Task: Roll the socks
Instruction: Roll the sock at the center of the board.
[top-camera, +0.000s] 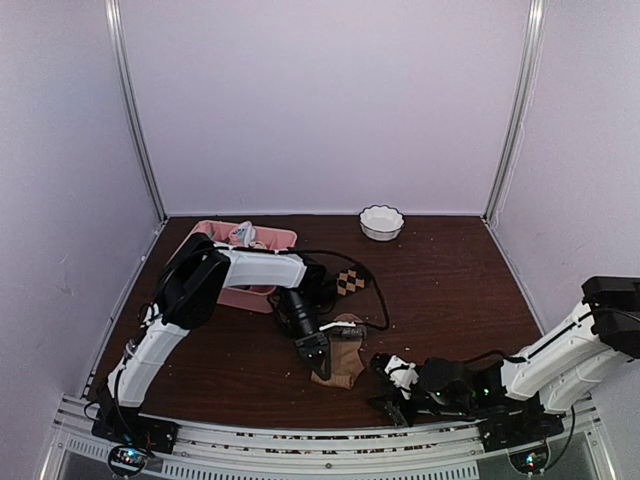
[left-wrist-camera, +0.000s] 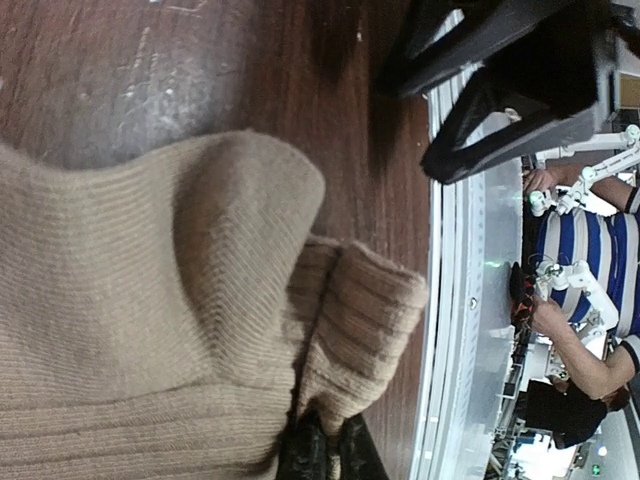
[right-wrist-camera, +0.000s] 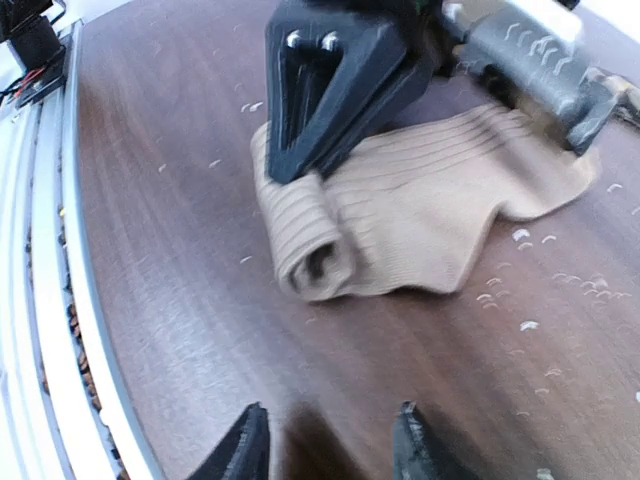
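The tan sock (top-camera: 345, 365) lies on the table near the front edge, its near end curled into a short roll (right-wrist-camera: 312, 252). My left gripper (left-wrist-camera: 325, 452) is shut on the ribbed fabric of that rolled end (left-wrist-camera: 360, 320); in the right wrist view its black fingers (right-wrist-camera: 325, 95) press down on the sock (right-wrist-camera: 430, 205). My right gripper (right-wrist-camera: 328, 445) stands open just to the right of the roll, apart from it, with nothing between its fingertips. The dark argyle sock (top-camera: 350, 282) lies further back, partly behind the left arm.
A pink divided tray (top-camera: 275, 240) with small bundles stands at the back left. A white bowl (top-camera: 381, 222) sits at the back centre. The metal rail of the table's front edge (right-wrist-camera: 50, 250) runs close beside the right gripper. A black cable (top-camera: 375, 295) loops beside the argyle sock.
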